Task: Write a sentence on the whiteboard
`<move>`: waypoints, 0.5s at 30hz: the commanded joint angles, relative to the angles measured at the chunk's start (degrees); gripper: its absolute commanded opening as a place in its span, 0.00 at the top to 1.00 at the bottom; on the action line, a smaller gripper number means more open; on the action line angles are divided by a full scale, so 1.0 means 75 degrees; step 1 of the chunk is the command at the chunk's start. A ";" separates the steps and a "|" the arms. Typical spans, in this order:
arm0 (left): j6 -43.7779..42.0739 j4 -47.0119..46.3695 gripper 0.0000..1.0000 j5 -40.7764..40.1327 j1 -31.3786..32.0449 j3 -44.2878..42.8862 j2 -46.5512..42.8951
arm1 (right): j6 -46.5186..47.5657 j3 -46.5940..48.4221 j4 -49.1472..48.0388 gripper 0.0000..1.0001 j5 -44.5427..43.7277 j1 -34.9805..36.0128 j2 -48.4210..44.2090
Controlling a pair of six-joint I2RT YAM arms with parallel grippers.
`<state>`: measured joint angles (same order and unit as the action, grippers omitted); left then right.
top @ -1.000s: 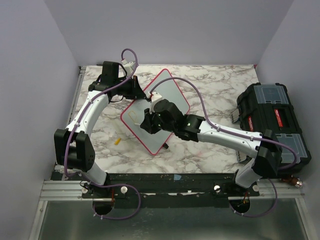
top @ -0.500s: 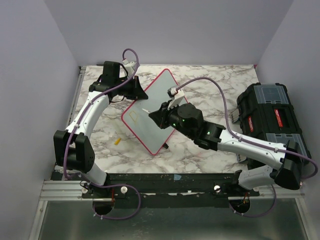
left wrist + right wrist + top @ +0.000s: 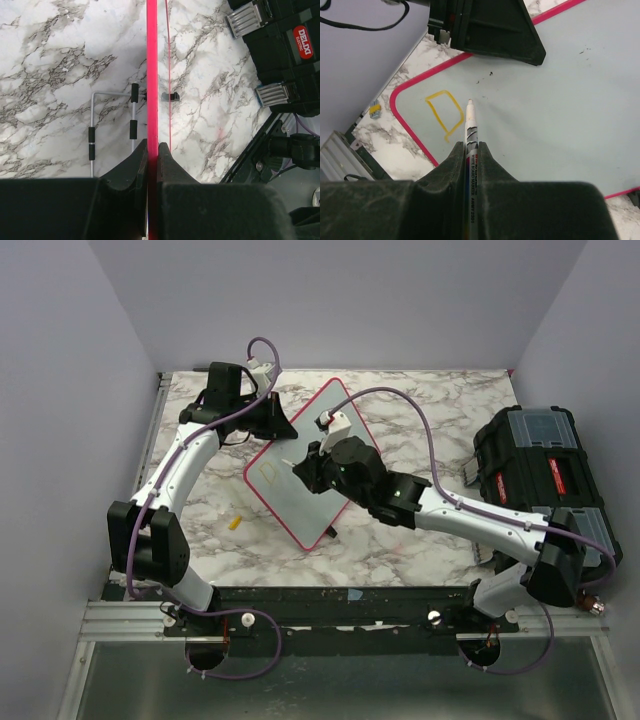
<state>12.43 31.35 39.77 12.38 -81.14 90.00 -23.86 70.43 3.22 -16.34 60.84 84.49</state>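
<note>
Right gripper [image 3: 471, 147] rose, clenching marker [image 3: 471, 125]; long axis points left, tip beside yellow D [image 3: 445, 114]. Left gripper [image 3: 152, 147] pinches whiteboard [image 3: 560, 100] rim.

Counted: 2 robot arms, i.e. 1 left arm [image 3: 180, 465] and 1 right arm [image 3: 470, 515]. Each has 1 gripper, so 2 in total: left gripper [image 3: 152, 146] and right gripper [image 3: 471, 146]. There is 1 whiteboard [image 3: 300, 510], 1 marker [image 3: 470, 122], and 1 yellow letter [image 3: 445, 114] on the board, a "D". Also 1 black toolbox [image 3: 545, 475] w/ 2 silver latches [image 3: 245, 19] visible, 1 small yellow piece [image 3: 236, 523], and 1 marble table [image 3: 430, 410].
</note>
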 commanded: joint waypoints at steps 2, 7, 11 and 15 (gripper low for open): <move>-0.0870 -0.0132 1.00 -0.0254 0.0142 -0.0139 -0.0129 | 0.0275 0.0288 0.0515 0.99 -0.0103 -0.0014 0.0146; -0.0892 -0.0106 1.00 -0.0226 0.0177 -0.0176 -0.0117 | 0.0361 0.0391 0.0601 0.99 0.0043 -0.0009 0.0276; -0.0900 -0.0074 1.00 -0.0216 0.0218 -0.0228 -0.0073 | 0.0385 0.0518 0.0602 0.99 0.0081 -0.0003 0.0392; -0.0936 -0.0022 1.00 -0.0225 0.0269 -0.0262 -0.0042 | 0.0403 0.0682 0.0597 0.99 0.0133 -0.0009 0.0493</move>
<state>11.70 31.55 39.79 13.39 -81.82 90.00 -21.93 72.84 6.81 -16.16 60.80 87.13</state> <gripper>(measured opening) 0.071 0.111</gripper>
